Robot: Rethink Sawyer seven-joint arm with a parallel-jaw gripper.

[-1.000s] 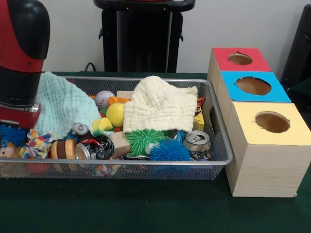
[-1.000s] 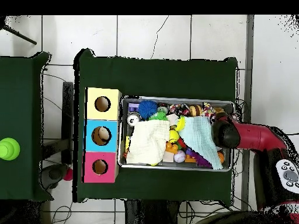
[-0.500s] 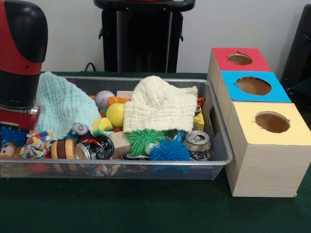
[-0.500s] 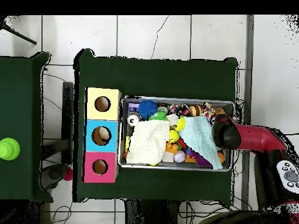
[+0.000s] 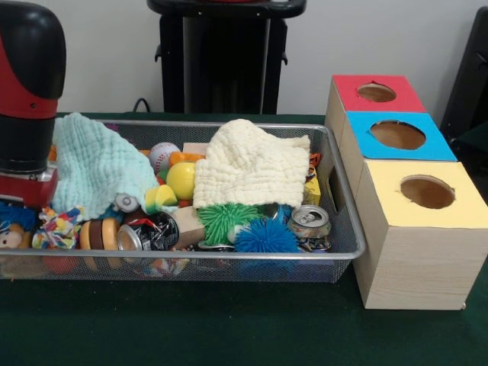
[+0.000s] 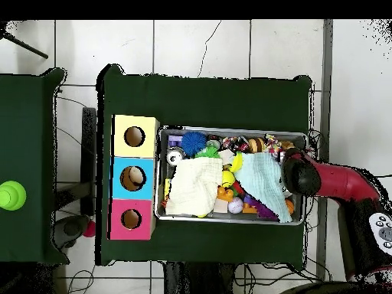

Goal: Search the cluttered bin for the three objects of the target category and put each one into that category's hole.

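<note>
One wire mesh bin (image 5: 347,229) on the table. Three wooden boxes at its 3 o'clock side in the front view, each with one round hole: red-topped (image 5: 377,93), blue-topped (image 5: 398,135), yellow-topped (image 5: 427,192).

Inside the bin, counted as visible:
- Two cloths: one cream (image 5: 248,164), one mint (image 5: 99,166).
- Two spiky balls: one green (image 5: 226,219), one blue (image 5: 264,237).
- Two drink cans: one silver (image 5: 309,222), one dark (image 5: 149,232).
- One smooth yellow ball (image 5: 181,181).
- One baseball (image 5: 162,155).

Other items lie partly covered; their count cannot be told.
</note>
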